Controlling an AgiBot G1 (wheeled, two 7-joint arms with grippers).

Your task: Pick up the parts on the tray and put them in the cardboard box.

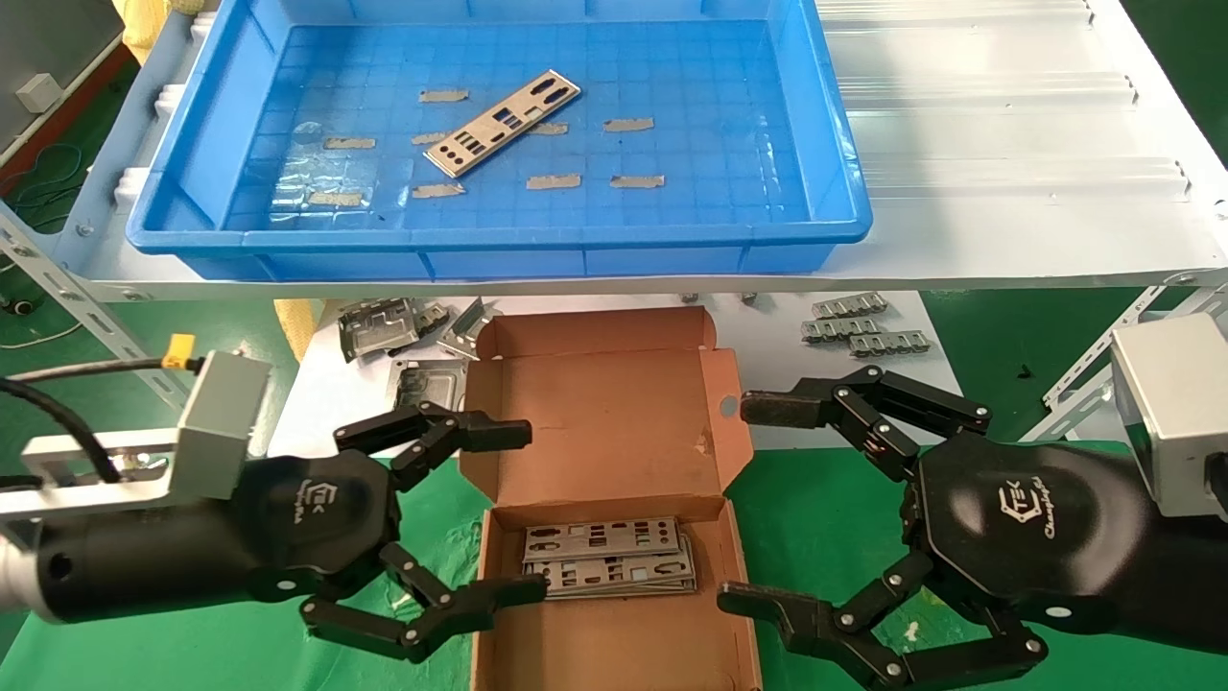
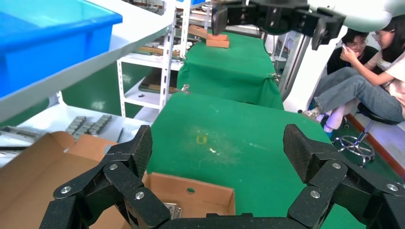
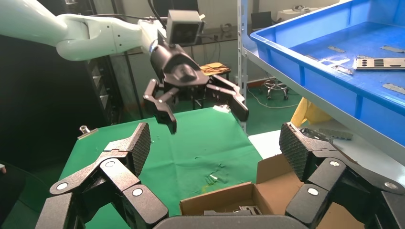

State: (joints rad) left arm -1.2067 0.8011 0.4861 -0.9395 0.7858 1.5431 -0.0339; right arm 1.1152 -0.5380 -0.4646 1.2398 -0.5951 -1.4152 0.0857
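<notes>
One part (image 1: 503, 123), a flat silver plate with cutouts, lies at an angle on the floor of the blue tray (image 1: 499, 235) on the upper shelf. Below it the cardboard box (image 1: 604, 413) stands open, with a stack of parts (image 1: 610, 558) in its bottom. My left gripper (image 1: 523, 513) is open at the box's left side, with nothing in it. My right gripper (image 1: 748, 504) is open at the box's right side, also with nothing in it. The right wrist view shows the tray (image 3: 305, 62) and the part (image 3: 379, 63) up at the right, and the box (image 3: 224, 202) low in front of my open right gripper (image 3: 215, 148).
Several short grey tape strips (image 1: 628, 125) are stuck to the tray floor. Folded grey brackets lie on the white lower shelf at left (image 1: 384, 326) and right (image 1: 863, 326). Angled shelf struts (image 1: 58, 288) flank the work. Two people (image 2: 363, 71) sit beyond the green table.
</notes>
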